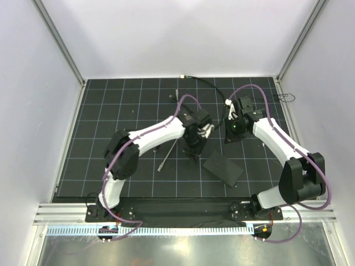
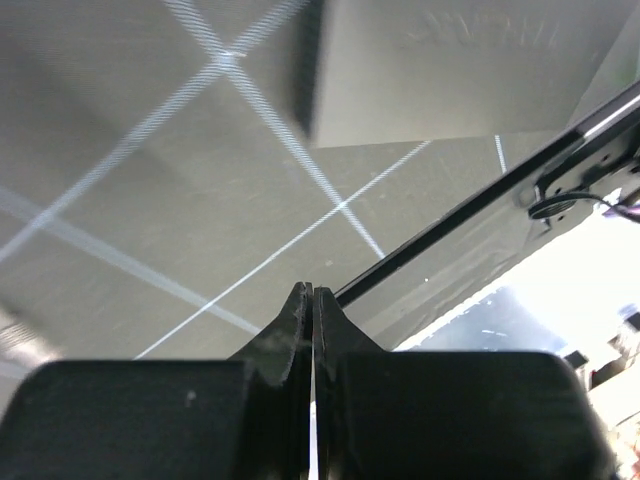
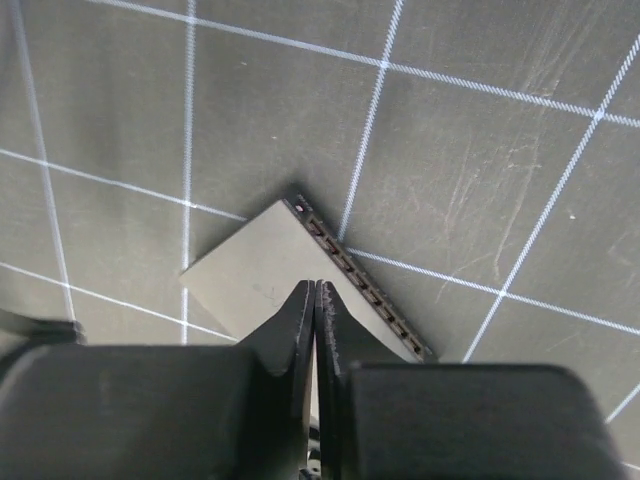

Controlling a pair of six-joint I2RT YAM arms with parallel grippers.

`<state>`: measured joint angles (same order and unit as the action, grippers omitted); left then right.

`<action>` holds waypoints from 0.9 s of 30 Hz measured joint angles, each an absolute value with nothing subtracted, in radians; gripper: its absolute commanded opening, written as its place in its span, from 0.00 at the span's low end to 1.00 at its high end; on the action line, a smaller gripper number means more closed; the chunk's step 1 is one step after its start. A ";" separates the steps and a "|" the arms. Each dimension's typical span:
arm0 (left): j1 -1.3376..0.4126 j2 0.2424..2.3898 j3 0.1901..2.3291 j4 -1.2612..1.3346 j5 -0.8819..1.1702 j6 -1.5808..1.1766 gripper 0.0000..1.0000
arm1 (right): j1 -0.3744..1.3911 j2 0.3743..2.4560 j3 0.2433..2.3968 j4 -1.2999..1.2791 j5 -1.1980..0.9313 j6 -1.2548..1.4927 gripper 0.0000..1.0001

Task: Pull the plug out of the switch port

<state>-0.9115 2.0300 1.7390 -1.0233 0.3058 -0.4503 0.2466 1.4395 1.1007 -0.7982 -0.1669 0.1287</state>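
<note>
The switch (image 1: 223, 169) is a flat matte black box lying at an angle on the grid mat, in front of both grippers. In the right wrist view the switch (image 3: 255, 270) shows a row of small ports (image 3: 362, 282) along one edge, and none of the visible ports holds anything. My right gripper (image 3: 314, 286) is shut and empty just above the box. My left gripper (image 2: 313, 291) is shut too, empty, low over the mat with the switch (image 2: 440, 70) beyond it. A thin black cable (image 1: 213, 87) runs from the back edge towards the right wrist. I cannot make out the plug on its end.
A thin grey cable (image 1: 169, 152) with a metal tip lies on the mat beside the left gripper (image 1: 194, 148). The right gripper (image 1: 231, 137) hangs right of centre. White walls and aluminium posts enclose the mat; a rail (image 1: 183, 213) runs along the near edge.
</note>
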 measured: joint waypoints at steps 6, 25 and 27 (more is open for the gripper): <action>-1.016 2.154 1.752 -1.016 0.315 -0.458 0.00 | 0.247 1.504 1.101 -0.810 -0.107 0.111 0.02; -1.052 2.268 1.817 -0.976 0.208 -0.464 0.00 | 0.206 1.579 0.948 -0.715 -0.120 0.234 0.02; -1.047 2.279 1.835 -0.976 0.209 -0.465 0.00 | 0.191 1.579 0.935 -0.705 -0.135 0.240 0.02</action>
